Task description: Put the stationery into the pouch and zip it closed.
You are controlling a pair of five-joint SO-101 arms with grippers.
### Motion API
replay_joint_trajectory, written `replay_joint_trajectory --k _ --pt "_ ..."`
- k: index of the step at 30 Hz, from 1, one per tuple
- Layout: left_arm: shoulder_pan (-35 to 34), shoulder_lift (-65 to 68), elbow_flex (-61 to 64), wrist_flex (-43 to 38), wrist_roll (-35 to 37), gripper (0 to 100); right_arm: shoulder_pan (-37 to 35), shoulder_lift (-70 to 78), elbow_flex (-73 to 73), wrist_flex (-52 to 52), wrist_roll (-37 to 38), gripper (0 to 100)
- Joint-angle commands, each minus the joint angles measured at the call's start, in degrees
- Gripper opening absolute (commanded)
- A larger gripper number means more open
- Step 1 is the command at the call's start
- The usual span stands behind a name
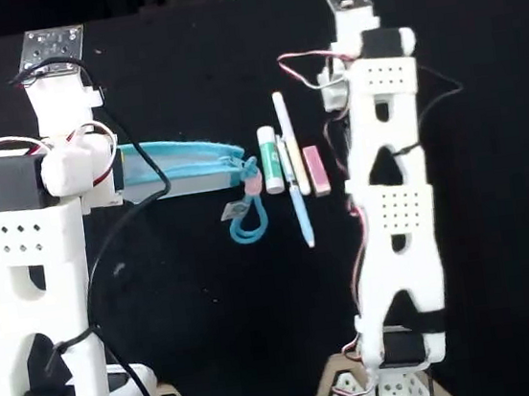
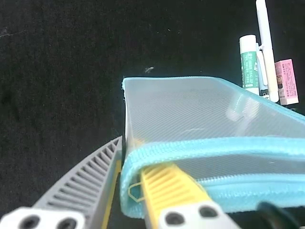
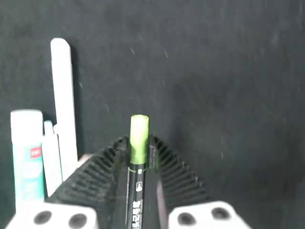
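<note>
Right wrist view: the right gripper (image 3: 138,143) is clamped on a green-capped marker (image 3: 139,125), whose cap pokes past the fingertips.
Left wrist view: the left gripper (image 2: 131,155) pinches the rim of the pouch (image 2: 190,109), with the yellow finger apparently inside and the grey one outside.
Pouch location: held up off the table, zip-pull end just beside the glue stick (image 1: 270,159), white pen (image 1: 288,137) and eraser (image 1: 316,170).
Risk: the mouth looks narrow, so the marker may snag on the zipper tape and drag the pouch out of the pinch.
Risk: the right arm's swing could scatter the loose items.
</note>
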Motion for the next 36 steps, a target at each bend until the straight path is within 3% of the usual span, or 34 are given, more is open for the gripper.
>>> replay_joint_trajectory --k 1,6,15,19,25,36 --pt "1.10 0.35 1.27 -0.18 0.09 3 0.70 -14.46 15.87 1.93 -0.53 1.0" --pt "1.10 0.35 1.45 -0.18 0.09 3 -0.53 -28.44 38.29 -3.34 0.88 1.0" --pt "1.10 0.35 1.54 0.09 0.09 3 0.00 -56.04 95.34 -34.20 6.15 1.0" --pt "1.10 0.35 1.54 0.09 0.09 3 0.00 -66.24 111.34 -42.02 12.13 1.5" --pt "1.10 0.35 1.63 0.18 0.09 3 -0.09 -65.27 111.96 -35.16 13.89 14.6" --pt "1.01 0.35 1.63 0.18 0.09 3 0.00 -46.20 93.05 -26.37 14.07 12.9"
